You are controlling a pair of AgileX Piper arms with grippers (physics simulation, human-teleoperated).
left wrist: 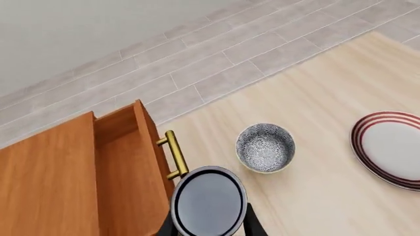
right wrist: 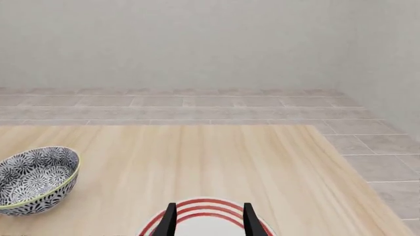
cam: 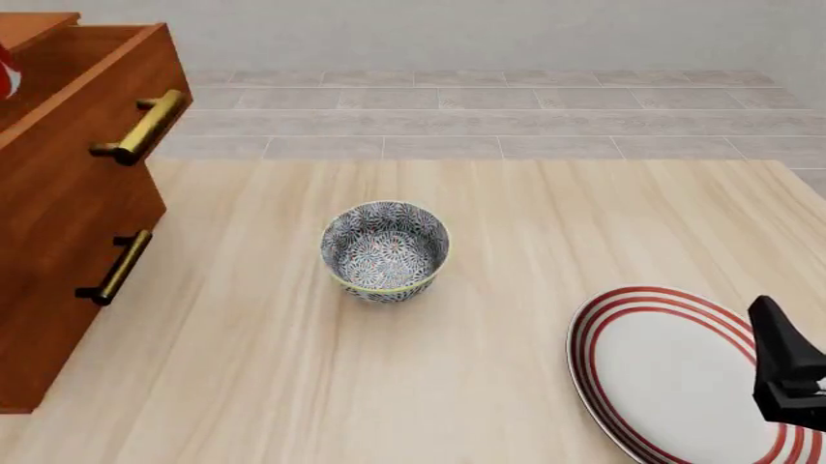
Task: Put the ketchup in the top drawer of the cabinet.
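The ketchup (left wrist: pixel 208 201) shows its dark glossy top in the left wrist view, held between the fingers of my left gripper (left wrist: pixel 208 230), which is shut on it. It sits close to the brass handle (left wrist: pixel 174 155) of the top drawer (left wrist: pixel 121 157), which stands pulled open with a bare inside. In the front view only a red sliver of the ketchup (cam: pixel 7 72) shows at the left edge, above the open top drawer (cam: pixel 91 68) of the cabinet (cam: pixel 58 232). My right gripper (right wrist: pixel 209 220) is open and empty above the plate's far rim.
A patterned grey bowl (cam: pixel 385 249) stands on the wooden table to the right of the cabinet. A white plate with red rings (cam: pixel 671 377) lies at the front right, under the right gripper (cam: pixel 787 372). The table's far edge meets a tiled floor.
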